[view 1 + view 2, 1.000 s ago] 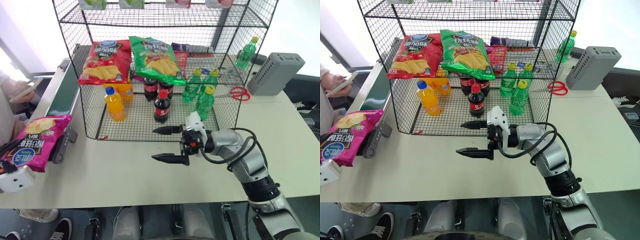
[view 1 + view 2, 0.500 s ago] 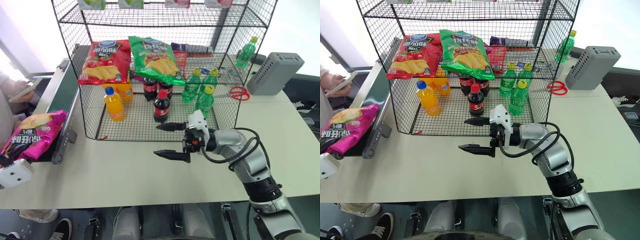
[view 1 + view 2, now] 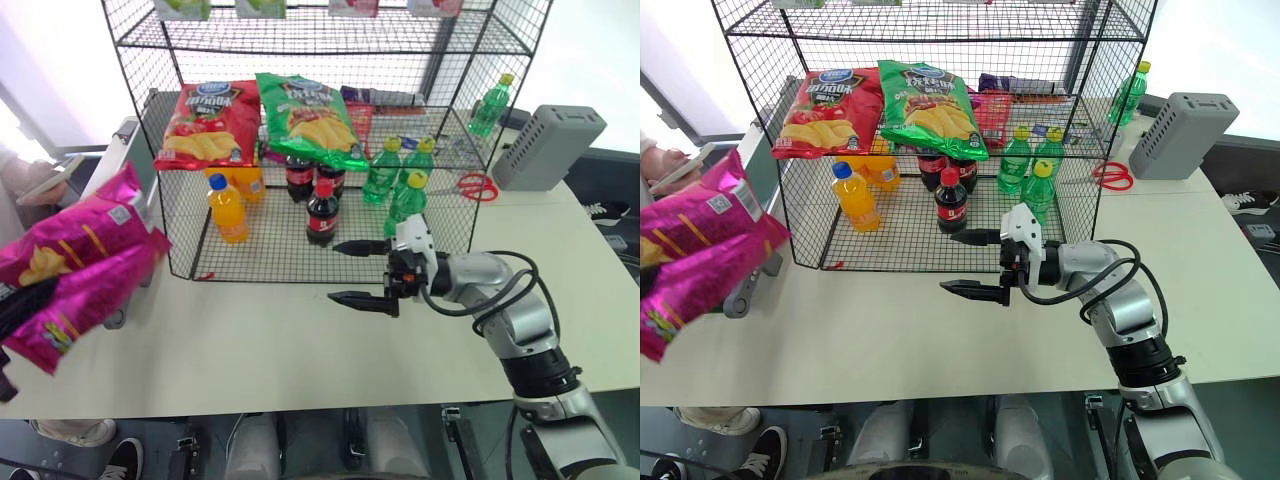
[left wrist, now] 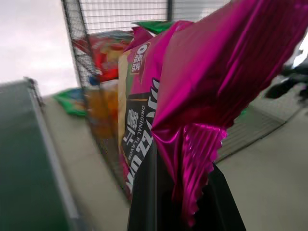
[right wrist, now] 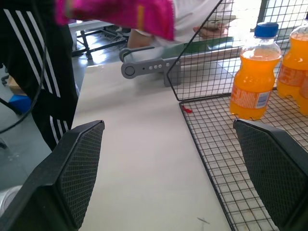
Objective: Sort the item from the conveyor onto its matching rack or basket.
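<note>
The item, a shiny magenta-pink crisp bag [image 3: 75, 262], hangs in the air at the far left, tilted with its back side facing up. My left gripper [image 4: 180, 202] is shut on the bag's crimped end. The bag is off the conveyor [image 3: 118, 190], whose dark green belt runs behind it beside the rack. The black wire rack [image 3: 172, 225] stands at the back of the table. In front of the rack's lowest tier my right gripper [image 3: 338, 272] stands open and empty, pointing left, well away from the bag.
On the rack's middle tier lie a red bag [image 3: 208, 125] and a green bag [image 3: 312, 120]. The bottom tier holds orange bottles [image 3: 229, 208], cola bottles [image 3: 322, 212] and green bottles [image 3: 408, 200]. Red scissors [image 3: 478, 186] and a grey box [image 3: 550, 147] sit right. A person's hand [image 3: 40, 180] shows far left.
My left gripper has closed on the pink bag, lifted it off the conveyor's end and rolled it over, moving it up and right. The right gripper has drifted slightly right, still open.
</note>
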`<state>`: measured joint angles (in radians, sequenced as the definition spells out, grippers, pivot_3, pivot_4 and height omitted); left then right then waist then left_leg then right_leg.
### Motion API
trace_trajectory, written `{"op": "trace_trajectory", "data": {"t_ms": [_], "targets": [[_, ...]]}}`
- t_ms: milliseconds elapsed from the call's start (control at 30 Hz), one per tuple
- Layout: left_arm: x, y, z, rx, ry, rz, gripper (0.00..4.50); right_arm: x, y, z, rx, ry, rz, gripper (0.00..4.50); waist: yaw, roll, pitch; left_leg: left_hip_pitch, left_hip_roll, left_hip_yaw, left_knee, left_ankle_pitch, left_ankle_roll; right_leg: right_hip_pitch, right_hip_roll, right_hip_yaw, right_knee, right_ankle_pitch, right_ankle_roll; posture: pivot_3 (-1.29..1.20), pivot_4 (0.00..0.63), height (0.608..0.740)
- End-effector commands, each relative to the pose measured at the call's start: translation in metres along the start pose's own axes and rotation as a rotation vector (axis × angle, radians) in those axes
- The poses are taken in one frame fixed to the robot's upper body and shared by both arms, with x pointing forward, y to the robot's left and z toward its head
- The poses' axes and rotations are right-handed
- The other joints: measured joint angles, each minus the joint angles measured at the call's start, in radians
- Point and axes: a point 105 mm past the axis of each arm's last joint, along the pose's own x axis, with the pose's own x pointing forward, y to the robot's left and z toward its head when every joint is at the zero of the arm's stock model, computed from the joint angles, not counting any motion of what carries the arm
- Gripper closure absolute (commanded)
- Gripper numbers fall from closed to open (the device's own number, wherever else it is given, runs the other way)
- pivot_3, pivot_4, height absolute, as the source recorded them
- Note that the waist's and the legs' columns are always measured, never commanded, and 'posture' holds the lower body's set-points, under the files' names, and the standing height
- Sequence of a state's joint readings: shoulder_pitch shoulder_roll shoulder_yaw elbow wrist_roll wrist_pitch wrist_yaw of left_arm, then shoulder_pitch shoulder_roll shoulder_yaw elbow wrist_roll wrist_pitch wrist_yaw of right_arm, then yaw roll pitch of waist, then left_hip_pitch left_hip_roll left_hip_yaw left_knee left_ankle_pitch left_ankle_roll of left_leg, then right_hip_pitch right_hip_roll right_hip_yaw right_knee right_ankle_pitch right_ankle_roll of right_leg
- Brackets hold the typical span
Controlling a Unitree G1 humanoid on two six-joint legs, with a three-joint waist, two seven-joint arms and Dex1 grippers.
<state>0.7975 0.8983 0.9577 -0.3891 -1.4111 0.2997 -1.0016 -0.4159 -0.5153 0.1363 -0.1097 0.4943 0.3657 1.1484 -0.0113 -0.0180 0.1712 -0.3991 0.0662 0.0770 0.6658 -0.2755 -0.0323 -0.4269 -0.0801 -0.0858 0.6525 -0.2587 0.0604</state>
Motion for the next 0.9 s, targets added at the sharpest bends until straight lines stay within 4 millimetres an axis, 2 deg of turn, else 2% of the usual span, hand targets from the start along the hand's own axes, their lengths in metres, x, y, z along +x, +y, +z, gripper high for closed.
{"op": "trace_trajectory", "data": {"t_ms": [33, 133, 200, 333, 433, 567, 633, 800, 900], "targets": [[0.018, -0.017, 0.006, -0.143, -0.026, -0.106, 4.45, -0.003, 0.001, 0.017, 0.017, -0.054, 0.03, 0.0, 0.002, 0.0, 0.0, 0.0, 0.0, 0.0, 0.0, 0.0, 0.0, 0.0, 0.0, 0.0, 0.0, 0.0, 0.0, 0.0, 0.15, 0.737], [0.057, -0.043, -0.026, -0.322, -0.007, -0.318, 4.45, -0.01, 0.028, 0.031, 0.194, -0.086, 0.202, 0.0, 0.012, 0.003, 0.001, 0.002, -0.001, -0.001, 0.0, 0.0, 0.0, 0.003, 0.0, 0.0, 0.0, -0.001, -0.002, 0.0, 0.15, 0.737], [0.071, -0.05, -0.035, -0.364, 0.007, -0.411, 4.45, -0.013, 0.037, 0.038, 0.259, -0.084, 0.261, 0.0, 0.015, 0.003, 0.001, 0.003, -0.002, 0.0, 0.0, 0.0, 0.0, 0.004, 0.0, 0.002, -0.001, -0.001, -0.003, 0.0, 0.15, 0.737], [0.095, -0.058, -0.036, -0.531, -0.019, -0.593, 4.45, -0.018, 0.029, 0.046, 0.312, -0.095, 0.226, 0.0, 0.011, 0.001, 0.0, 0.003, -0.001, 0.0, 0.0, 0.0, 0.0, 0.002, 0.002, 0.002, -0.001, 0.0, 0.0, 0.0, 0.15, 0.737], [0.105, -0.056, -0.033, -0.612, -0.054, -0.662, 4.45, -0.018, 0.027, 0.046, 0.341, -0.087, 0.202, 0.0, 0.005, 0.001, 0.0, 0.003, -0.001, 0.0, -0.001, 0.0, 0.0, 0.002, 0.002, 0.002, 0.0, 0.0, 0.0, 0.0, 0.15, 0.737], [0.117, -0.06, -0.039, -0.614, -0.034, -0.726, 4.45, -0.017, 0.036, 0.049, 0.417, -0.095, 0.239, 0.0, 0.001, 0.001, 0.0, 0.003, -0.001, 0.0, -0.001, 0.0, 0.0, 0.002, 0.002, 0.002, 0.0, 0.0, 0.0, 0.0, 0.15, 0.737], [0.121, -0.063, -0.037, -0.656, -0.035, -0.773, 4.45, -0.013, 0.029, 0.044, 0.355, -0.089, 0.17, 0.0, 0.002, 0.001, 0.0, 0.003, -0.001, 0.0, -0.001, 0.0, 0.0, 0.002, 0.002, 0.002, 0.0, 0.0, 0.0, 0.0, 0.15, 0.737], [0.129, -0.062, -0.04, -0.677, -0.012, -0.807, 4.45, -0.013, 0.038, 0.058, 0.44, -0.145, 0.26, 0.0, 0.001, 0.001, 0.0, 0.003, -0.001, 0.0, 0.0, 0.0, 0.0, 0.002, 0.002, 0.003, 0.0, 0.0, 0.0, 0.0, 0.15, 0.737], [0.137, -0.065, -0.044, -0.643, 0.006, -0.831, 4.45, -0.005, 0.044, 0.058, 0.454, -0.141, 0.286, 0.0, 0.001, 0.001, 0.0, 0.003, -0.001, -0.001, 0.0, 0.0, 0.0, 0.002, 0.002, 0.003, 0.0, 0.0, 0.0, 0.0, 0.15, 0.737]]}}
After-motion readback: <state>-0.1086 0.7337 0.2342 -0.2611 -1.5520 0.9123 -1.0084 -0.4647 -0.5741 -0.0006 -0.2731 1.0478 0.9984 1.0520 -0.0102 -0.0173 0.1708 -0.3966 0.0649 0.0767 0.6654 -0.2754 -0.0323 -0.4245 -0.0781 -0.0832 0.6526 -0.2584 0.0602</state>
